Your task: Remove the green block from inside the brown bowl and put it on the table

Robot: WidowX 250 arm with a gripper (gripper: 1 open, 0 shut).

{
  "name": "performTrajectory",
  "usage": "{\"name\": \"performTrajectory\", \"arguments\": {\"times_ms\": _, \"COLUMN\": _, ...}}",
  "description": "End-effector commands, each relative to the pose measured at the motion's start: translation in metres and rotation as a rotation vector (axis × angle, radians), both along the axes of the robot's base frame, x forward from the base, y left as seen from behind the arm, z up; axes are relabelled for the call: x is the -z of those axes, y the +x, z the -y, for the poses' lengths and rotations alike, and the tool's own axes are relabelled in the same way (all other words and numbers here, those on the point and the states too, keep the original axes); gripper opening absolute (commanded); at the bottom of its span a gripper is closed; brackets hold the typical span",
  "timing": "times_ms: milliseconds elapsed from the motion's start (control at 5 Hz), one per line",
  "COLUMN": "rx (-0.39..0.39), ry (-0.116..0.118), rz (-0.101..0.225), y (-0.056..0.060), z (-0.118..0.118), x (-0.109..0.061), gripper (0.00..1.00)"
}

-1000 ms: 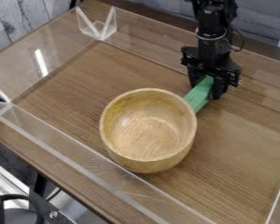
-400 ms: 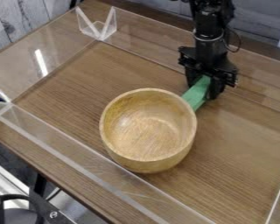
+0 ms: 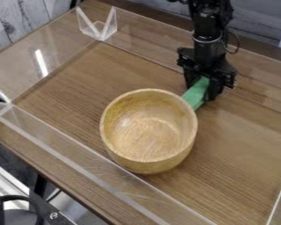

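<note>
Brown bowl [image 3: 149, 129]: I see it empty on bench [image 3: 242, 167]. Green block [image 3: 198, 92]: just beyond its far rim, grasped by my pincer [image 3: 207, 82].

Background: white plank wall [image 3: 14, 22] at upper left, far from the end effector. Clear acrylic bracket [image 3: 96, 25] stands to its left (glare streaks on panels). Dark cables [image 3: 20, 211] below the front edge.
</note>
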State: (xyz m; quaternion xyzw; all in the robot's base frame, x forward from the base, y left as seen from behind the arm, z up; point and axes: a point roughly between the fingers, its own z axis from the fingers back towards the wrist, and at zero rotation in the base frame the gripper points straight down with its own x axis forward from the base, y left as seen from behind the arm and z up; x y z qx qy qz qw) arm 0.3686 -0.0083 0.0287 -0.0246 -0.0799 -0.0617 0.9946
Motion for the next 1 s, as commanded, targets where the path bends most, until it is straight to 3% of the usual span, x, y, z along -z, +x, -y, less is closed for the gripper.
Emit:
{"name": "performTrajectory", "arguments": {"times_ms": 0, "rx": -0.019, "ry": 0.006, "rz": 0.037, "y": 0.005, "z": -0.008, "x": -0.010, "gripper": 0.00}}
{"name": "performTrajectory", "arguments": {"times_ms": 800, "rx": -0.055, "ry": 0.015, "rz": 0.010, "y": 0.005, "z": -0.019, "x": 0.002, "gripper": 0.00}}
